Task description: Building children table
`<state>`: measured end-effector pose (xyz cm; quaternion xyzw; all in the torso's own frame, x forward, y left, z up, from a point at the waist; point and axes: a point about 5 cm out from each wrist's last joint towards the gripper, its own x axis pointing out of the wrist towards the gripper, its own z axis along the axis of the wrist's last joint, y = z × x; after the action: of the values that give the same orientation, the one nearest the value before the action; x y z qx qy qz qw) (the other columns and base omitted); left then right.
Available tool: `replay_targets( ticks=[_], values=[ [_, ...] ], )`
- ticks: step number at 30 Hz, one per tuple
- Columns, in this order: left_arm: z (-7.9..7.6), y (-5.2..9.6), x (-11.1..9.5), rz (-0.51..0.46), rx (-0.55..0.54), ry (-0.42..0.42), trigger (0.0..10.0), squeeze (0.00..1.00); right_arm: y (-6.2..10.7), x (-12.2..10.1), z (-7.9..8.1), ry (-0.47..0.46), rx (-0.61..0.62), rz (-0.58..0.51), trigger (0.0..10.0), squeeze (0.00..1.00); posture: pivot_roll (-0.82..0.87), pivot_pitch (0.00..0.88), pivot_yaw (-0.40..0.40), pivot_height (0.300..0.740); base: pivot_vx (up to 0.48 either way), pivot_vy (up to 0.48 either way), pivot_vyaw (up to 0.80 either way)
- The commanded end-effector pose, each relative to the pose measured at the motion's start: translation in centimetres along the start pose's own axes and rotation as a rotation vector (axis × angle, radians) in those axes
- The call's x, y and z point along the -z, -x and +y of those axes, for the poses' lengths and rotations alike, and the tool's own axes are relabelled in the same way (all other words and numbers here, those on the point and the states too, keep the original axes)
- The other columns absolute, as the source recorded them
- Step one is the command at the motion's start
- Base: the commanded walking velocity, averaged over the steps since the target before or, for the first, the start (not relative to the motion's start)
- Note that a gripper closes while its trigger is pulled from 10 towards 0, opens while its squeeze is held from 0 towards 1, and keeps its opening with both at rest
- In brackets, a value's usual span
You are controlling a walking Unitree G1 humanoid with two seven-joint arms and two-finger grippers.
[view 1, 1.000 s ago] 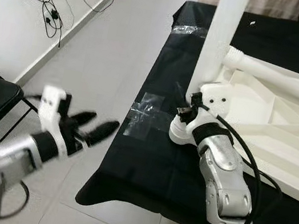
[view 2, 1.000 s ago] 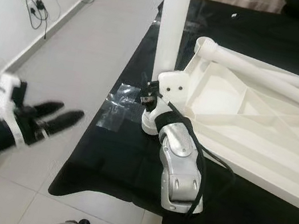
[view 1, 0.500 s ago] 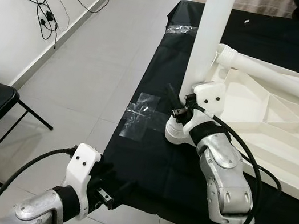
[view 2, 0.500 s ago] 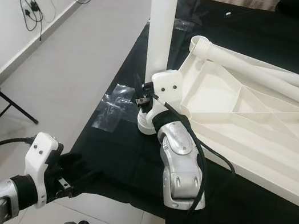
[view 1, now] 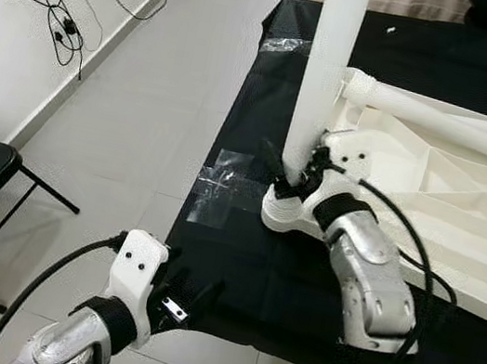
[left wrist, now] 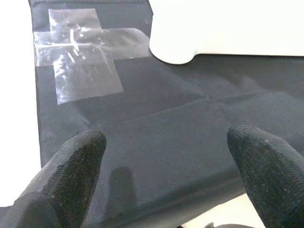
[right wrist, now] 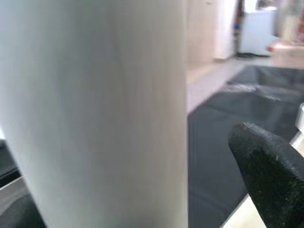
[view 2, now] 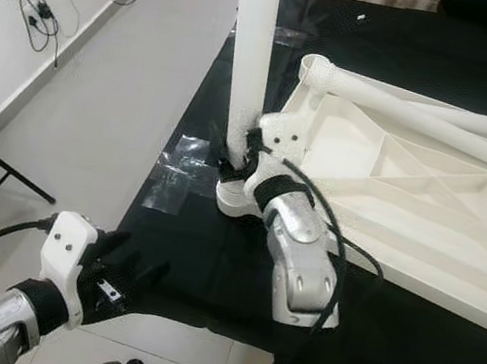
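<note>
A black cloth-covered surface (view 1: 238,266) with clear tape patches (view 1: 214,186) fills the frame's right; grey tiled floor (view 1: 143,108) lies left. The right gripper (view 1: 287,173) is open around the upright white table leg (view 1: 325,64) on the upturned white plastic tabletop (view 1: 430,196); the left gripper (left wrist: 166,166), lower left, is spread wide.

Silver-shelled arms are showing black cables, white wrist blocks, and long black textured fingers (left wrist: 76,161) on each gripper.

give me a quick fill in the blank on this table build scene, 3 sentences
The right hand is at the base of the upright white ______.
The left hand hovers with its fingers ______ over the cloth's near edge.
Clear tape is stuck on the ______ cloth.

Missing words: leg; open; black
</note>
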<state>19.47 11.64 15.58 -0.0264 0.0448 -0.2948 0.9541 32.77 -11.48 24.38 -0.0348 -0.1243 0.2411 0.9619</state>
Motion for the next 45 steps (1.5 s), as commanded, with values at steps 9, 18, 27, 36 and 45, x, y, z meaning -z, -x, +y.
replay_targets(
  ticks=[9,18,27,36,45],
  values=[
    [-0.3,0.1,0.9,0.006,-0.008,-0.017,10.0,0.00,-0.8,-2.4,-1.9,0.050,-0.514,-0.027,10.0,0.00,0.06,0.234,0.047,0.740,0.000,0.000,0.00],
    [-0.7,0.2,1.1,-0.002,-0.015,-0.034,10.0,0.00,-2.5,-4.5,-3.3,0.078,-0.757,0.000,0.0,0.00,0.08,0.226,0.042,0.740,0.000,0.000,0.00],
    [-0.9,0.1,1.3,-0.009,-0.012,-0.033,10.0,0.00,-2.2,-4.2,-3.8,0.037,-0.942,0.066,0.0,0.00,0.06,0.223,0.034,0.740,0.000,0.000,0.00],
    [-1.1,-0.4,1.4,-0.018,-0.007,-0.029,10.0,0.00,-1.4,-2.6,-4.0,0.017,-0.899,0.087,0.0,0.00,0.03,0.220,0.022,0.740,0.000,0.000,0.00],
    [-0.6,-0.7,1.6,-0.017,-0.011,-0.027,10.0,0.00,0.6,3.5,-2.9,0.155,0.260,0.237,0.0,0.00,-0.01,0.199,0.035,0.740,0.000,0.000,0.00]
  ],
)
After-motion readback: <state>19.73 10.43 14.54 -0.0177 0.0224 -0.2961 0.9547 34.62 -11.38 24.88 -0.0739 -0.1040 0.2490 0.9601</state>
